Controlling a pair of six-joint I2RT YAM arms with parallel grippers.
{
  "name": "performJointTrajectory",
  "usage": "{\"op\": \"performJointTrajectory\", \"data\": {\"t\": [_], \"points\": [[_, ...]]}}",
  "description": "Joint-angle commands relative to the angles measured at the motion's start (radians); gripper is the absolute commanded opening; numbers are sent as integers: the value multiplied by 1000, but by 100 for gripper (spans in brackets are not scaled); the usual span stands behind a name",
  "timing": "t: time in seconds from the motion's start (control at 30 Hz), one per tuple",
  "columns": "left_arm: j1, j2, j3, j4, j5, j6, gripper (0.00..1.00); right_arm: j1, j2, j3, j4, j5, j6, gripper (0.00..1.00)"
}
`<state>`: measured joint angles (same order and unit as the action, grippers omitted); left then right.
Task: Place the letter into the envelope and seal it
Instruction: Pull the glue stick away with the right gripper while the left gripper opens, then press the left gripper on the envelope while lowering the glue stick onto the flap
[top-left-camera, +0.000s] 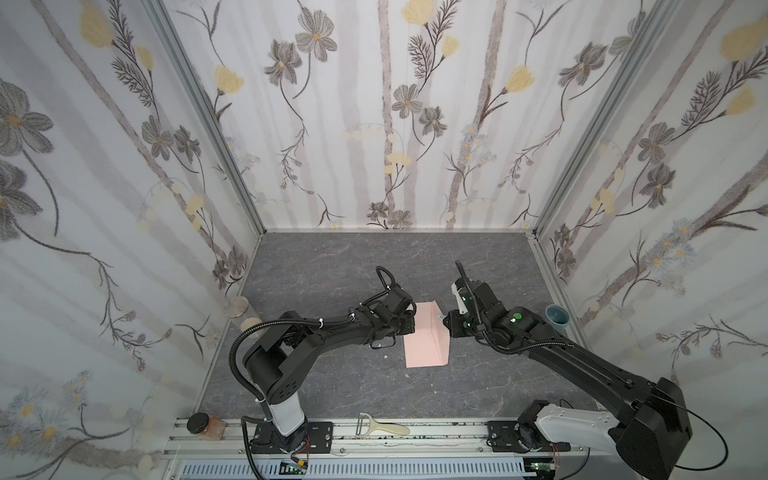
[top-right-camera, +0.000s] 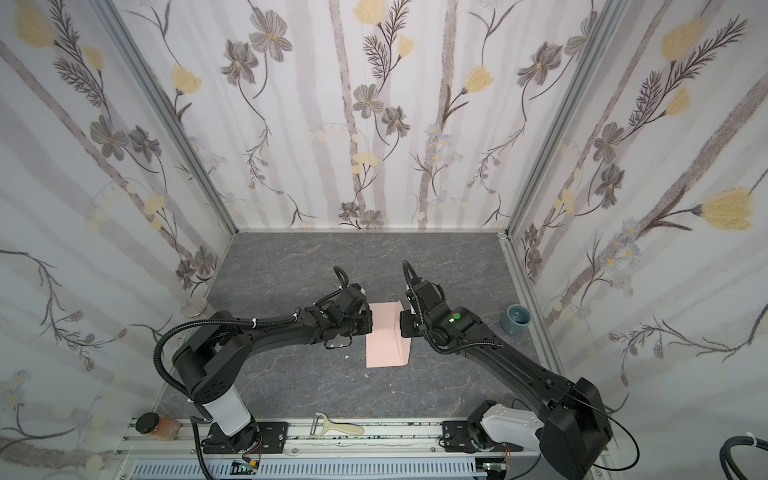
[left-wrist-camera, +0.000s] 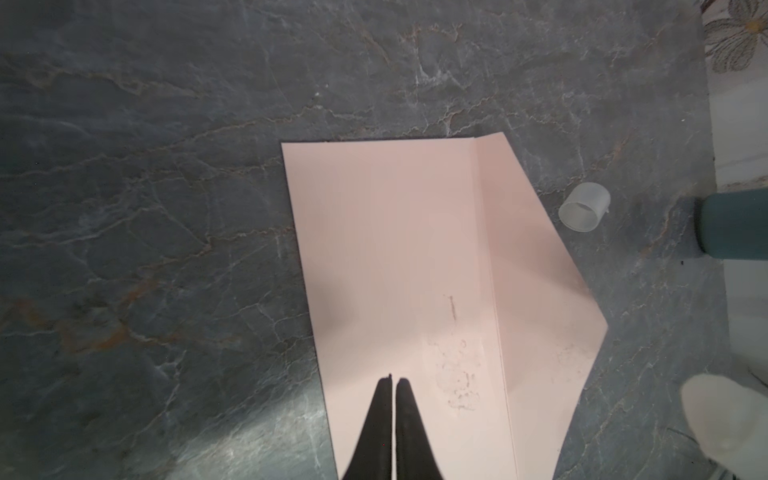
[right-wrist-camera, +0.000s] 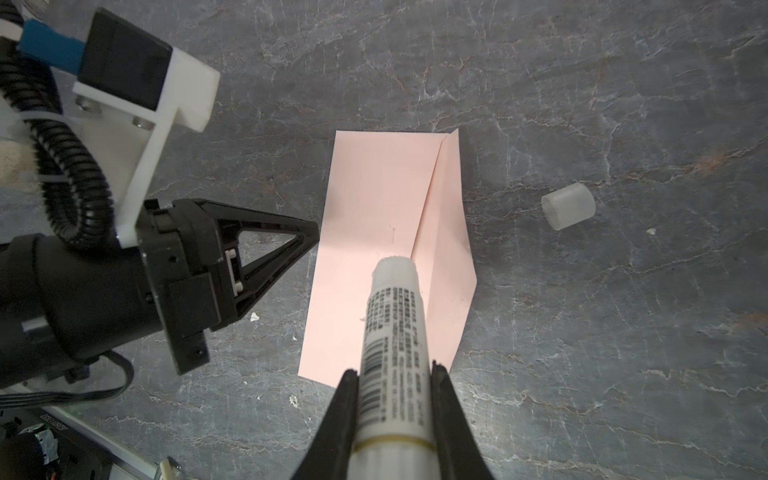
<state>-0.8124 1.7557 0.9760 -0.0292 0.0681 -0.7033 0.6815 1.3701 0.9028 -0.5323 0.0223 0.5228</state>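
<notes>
The pale pink envelope (top-left-camera: 424, 340) (top-right-camera: 384, 340) lies flat on the dark stone table between the two arms, with its triangular flap (right-wrist-camera: 451, 257) open toward the right arm. My left gripper (left-wrist-camera: 392, 379) (right-wrist-camera: 316, 228) is shut, tips together and empty, at the envelope's (left-wrist-camera: 395, 249) edge opposite the flap. My right gripper (right-wrist-camera: 395, 368) is shut on a white glue stick (right-wrist-camera: 395, 324), whose uncapped tip is in the air off the flap's side. The letter does not show in any view.
The glue stick's clear cap (right-wrist-camera: 568, 206) (left-wrist-camera: 584, 206) lies on the table past the flap. A blue-grey cup (top-left-camera: 557, 318) stands by the right wall, a metal-lidded glass jar (top-left-camera: 239, 309) by the left wall. A peeler (top-left-camera: 382, 428) and a small jar (top-left-camera: 203, 426) rest on the front rail.
</notes>
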Motion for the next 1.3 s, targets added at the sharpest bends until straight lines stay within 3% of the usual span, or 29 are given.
{"op": "performJointTrajectory", "data": {"t": [0.0,0.37,0.5,0.7,0.73,0.87,0.93,1.27], "points": [[2,31,17,5,-9,37,0,6,20,-5,50,-27,23,0],[10,84,31,5,8,45,0,46,104,-33,108,-62,58,0],[12,80,31,5,11,41,17,46,121,-35,126,-71,61,0],[13,91,34,5,12,37,23,47,150,-40,146,-71,61,0],[13,93,34,5,12,37,22,47,154,-40,151,-71,62,0],[12,99,34,4,10,37,3,47,174,-39,158,-57,62,0],[13,99,30,4,9,33,0,46,183,-39,161,-50,65,0],[13,107,17,-11,21,7,0,53,219,-66,189,-26,86,0]]}}
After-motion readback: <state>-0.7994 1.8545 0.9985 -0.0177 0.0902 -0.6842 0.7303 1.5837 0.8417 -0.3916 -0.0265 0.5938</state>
